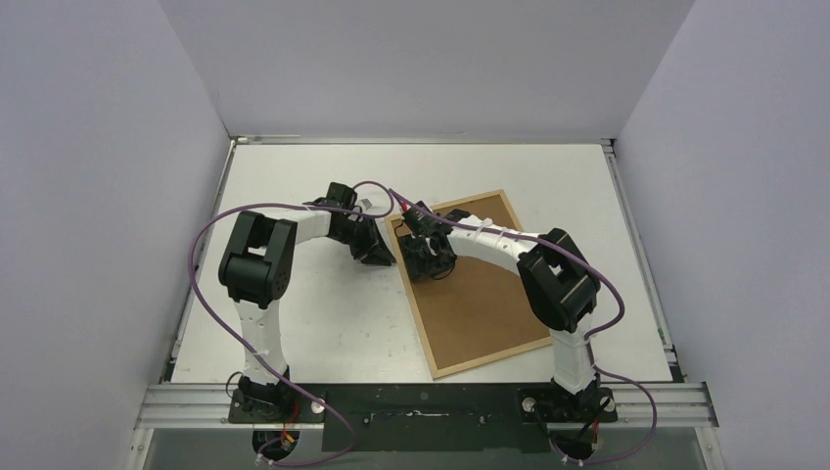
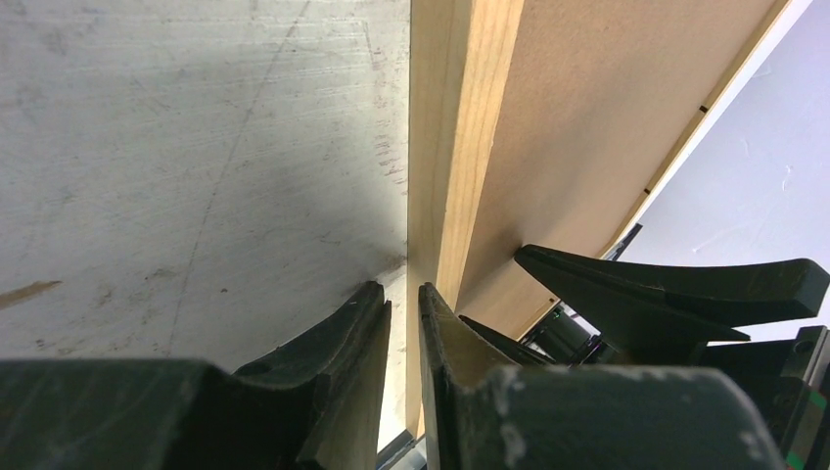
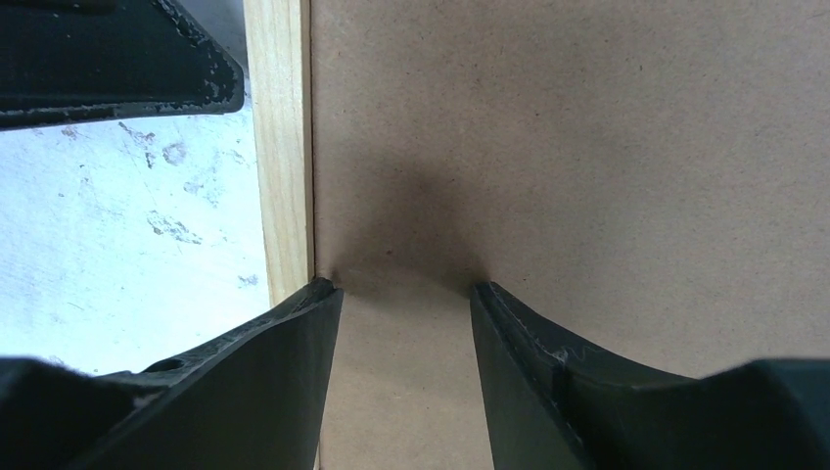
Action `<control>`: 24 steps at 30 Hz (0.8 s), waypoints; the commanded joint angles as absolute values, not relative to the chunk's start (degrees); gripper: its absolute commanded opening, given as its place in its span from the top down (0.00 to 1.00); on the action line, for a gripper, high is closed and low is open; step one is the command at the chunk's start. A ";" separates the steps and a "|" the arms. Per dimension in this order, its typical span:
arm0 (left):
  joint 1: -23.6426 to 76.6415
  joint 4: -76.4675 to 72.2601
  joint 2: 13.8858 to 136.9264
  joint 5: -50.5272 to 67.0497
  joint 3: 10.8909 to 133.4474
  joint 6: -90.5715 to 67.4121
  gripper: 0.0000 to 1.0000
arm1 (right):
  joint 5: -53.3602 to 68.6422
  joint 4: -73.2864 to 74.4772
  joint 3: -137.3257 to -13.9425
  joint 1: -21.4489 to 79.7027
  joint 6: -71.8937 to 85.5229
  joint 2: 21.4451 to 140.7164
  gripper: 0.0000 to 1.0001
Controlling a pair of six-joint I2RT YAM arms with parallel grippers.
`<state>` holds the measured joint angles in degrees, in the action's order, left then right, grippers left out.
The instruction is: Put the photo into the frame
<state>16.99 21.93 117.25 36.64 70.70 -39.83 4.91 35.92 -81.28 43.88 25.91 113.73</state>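
Fingers [image 2: 338,382] of the left gripper [image 2: 401,294] stand almost together, leaving only a slit, and they sit right at the outer edge of the thin light-wood rectangular picture frame [image 2: 458,147]. We cannot tell whether they pinch that rail or only brace against it. Either way, we read the placement as a stop that keeps the frame from sliding sideways.

Our right gripper [image 3: 406,289] has its jaws apart with nothing between them. Both fingertips press down on the plain brown backing board [image 1: 480,304], just inside the same wooden rail. We take this as a push to seat the board flat in the frame's recess, and spreading the tips shares the load.

We see the frame lying back-side up on the scuffed white table [image 1: 323,323], right of centre and turned at an angle, with the board filling its opening. We cannot see the cat photo in any view. It may lie under the board, but we cannot confirm that. If it does, we judge the task to be close to done.
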 commanded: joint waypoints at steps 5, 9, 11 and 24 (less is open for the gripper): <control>16.90 23.99 121.78 29.79 68.32 -37.31 0.82 | 8.70 33.25 -78.97 43.25 26.22 115.01 0.44; 16.88 23.87 122.06 29.71 68.29 -37.51 0.82 | 9.55 33.14 -78.96 43.16 25.75 115.63 0.43; 16.87 23.73 122.22 29.71 68.23 -37.66 0.82 | 9.67 33.22 -78.65 43.18 25.26 115.77 0.43; 16.88 23.38 122.68 29.36 68.39 -38.80 0.82 | 6.18 35.97 -78.21 43.67 23.28 117.86 0.43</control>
<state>16.67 21.37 118.21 38.76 70.70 -40.73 7.90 35.18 -80.82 43.20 24.10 113.69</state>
